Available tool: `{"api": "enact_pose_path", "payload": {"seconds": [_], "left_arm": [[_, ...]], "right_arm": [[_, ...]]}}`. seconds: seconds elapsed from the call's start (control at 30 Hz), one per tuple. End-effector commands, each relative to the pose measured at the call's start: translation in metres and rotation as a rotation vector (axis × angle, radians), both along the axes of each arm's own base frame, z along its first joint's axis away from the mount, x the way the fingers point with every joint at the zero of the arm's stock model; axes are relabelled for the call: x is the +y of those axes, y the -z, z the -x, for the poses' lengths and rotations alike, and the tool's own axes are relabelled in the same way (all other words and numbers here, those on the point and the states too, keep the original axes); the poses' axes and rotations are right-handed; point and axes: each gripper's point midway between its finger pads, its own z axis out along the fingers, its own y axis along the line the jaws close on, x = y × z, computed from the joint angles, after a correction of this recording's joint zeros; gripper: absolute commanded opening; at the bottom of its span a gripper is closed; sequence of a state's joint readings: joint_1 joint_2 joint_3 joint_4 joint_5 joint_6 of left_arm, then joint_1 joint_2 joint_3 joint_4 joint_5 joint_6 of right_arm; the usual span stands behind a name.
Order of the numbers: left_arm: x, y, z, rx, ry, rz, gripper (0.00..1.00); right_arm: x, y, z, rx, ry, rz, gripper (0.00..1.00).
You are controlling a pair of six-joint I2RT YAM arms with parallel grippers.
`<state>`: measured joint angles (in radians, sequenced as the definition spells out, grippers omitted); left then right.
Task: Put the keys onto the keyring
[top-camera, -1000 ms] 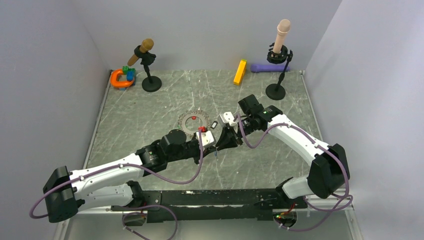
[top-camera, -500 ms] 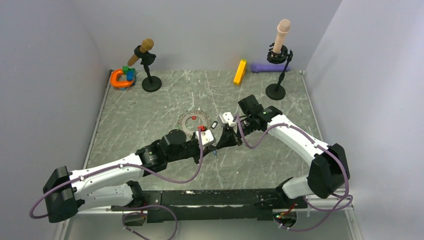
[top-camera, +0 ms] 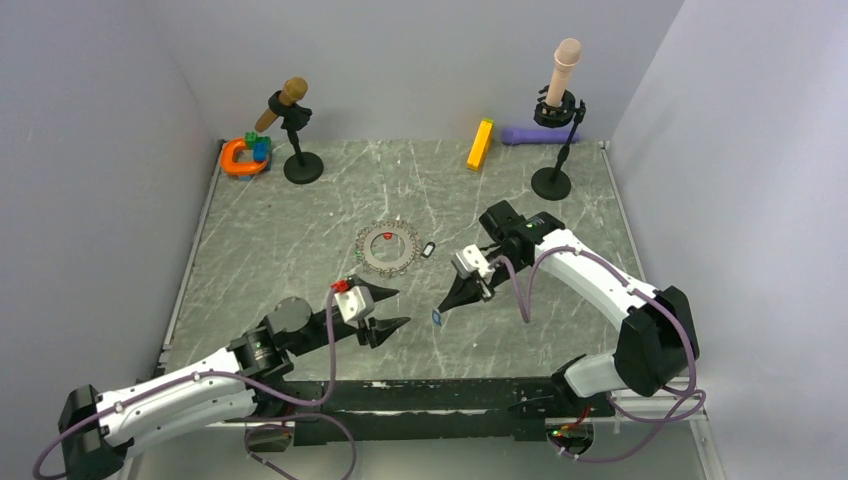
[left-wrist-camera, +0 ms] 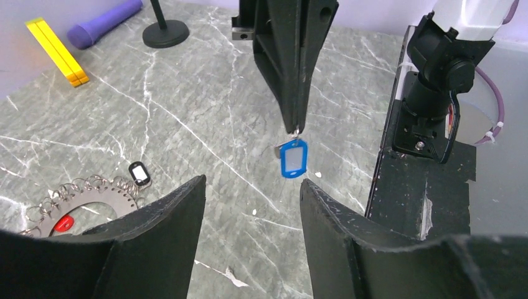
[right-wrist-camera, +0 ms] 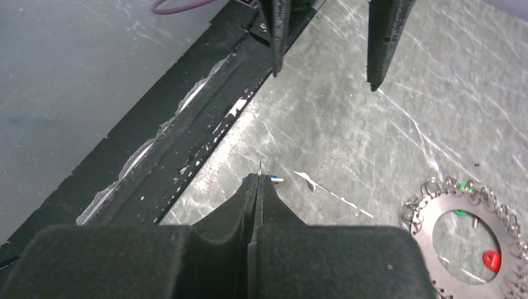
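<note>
The blue key [left-wrist-camera: 292,157] dangles by its small metal loop from my right gripper [top-camera: 441,307], which is shut on that loop above the table's near middle. Only a blue sliver [right-wrist-camera: 247,179] shows past the shut right gripper [right-wrist-camera: 260,179]. My left gripper [top-camera: 400,307] stands open just left of the blue key, nothing between its fingers [left-wrist-camera: 168,212]. The grey keyring [top-camera: 388,249] lies flat farther back, with a red key [right-wrist-camera: 491,258] and a green key [right-wrist-camera: 461,185] on it. A black key [left-wrist-camera: 139,173] lies loose beside the keyring [left-wrist-camera: 93,198].
A yellow block [top-camera: 480,144] and a purple cylinder [top-camera: 533,135] lie at the back edge. Two microphone stands [top-camera: 303,167] [top-camera: 551,183] rise at back left and back right. An orange C-shaped toy [top-camera: 241,157] sits in the back left corner. The black base rail [left-wrist-camera: 417,187] runs along the near edge.
My left gripper has opened, let go and drawn back toward the near left. The right gripper has shut and holds the blue key about where it was.
</note>
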<state>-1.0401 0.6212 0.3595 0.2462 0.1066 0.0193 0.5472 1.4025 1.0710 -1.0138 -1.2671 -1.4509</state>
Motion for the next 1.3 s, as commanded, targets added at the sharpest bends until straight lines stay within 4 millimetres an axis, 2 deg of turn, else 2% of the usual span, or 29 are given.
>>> {"api": "enact_pose_path", "payload": {"seconds": [0.0, 0.17, 0.37, 0.73, 0.9, 1.07, 1.27], "left_arm": [[0.009, -0.012, 0.001, -0.067, -0.014, 0.083, 0.6], [0.0, -0.011, 0.017, -0.108, 0.092, 0.106, 0.54], [-0.015, -0.01, 0.022, -0.122, 0.165, 0.083, 0.46], [-0.02, -0.007, 0.023, -0.15, 0.192, 0.053, 0.45], [-0.018, -0.007, 0.019, -0.152, 0.169, 0.05, 0.45], [-0.011, -0.003, 0.019, -0.146, 0.145, 0.046, 0.44], [-0.003, 0.001, 0.017, -0.151, 0.113, 0.046, 0.44]], "right_arm": [[-0.003, -0.009, 0.018, -0.062, -0.091, -0.134, 0.0], [-0.003, -0.012, 0.023, -0.072, -0.112, -0.175, 0.0], [-0.006, -0.017, 0.031, -0.121, -0.149, -0.225, 0.0], [-0.012, -0.005, 0.03, -0.2, -0.183, -0.172, 0.0], [-0.012, -0.009, 0.014, -0.068, -0.078, -0.055, 0.0], [-0.035, 0.003, -0.014, 0.028, 0.135, 0.121, 0.0], [-0.088, 0.026, -0.042, 0.051, 0.417, 0.332, 0.0]]}}
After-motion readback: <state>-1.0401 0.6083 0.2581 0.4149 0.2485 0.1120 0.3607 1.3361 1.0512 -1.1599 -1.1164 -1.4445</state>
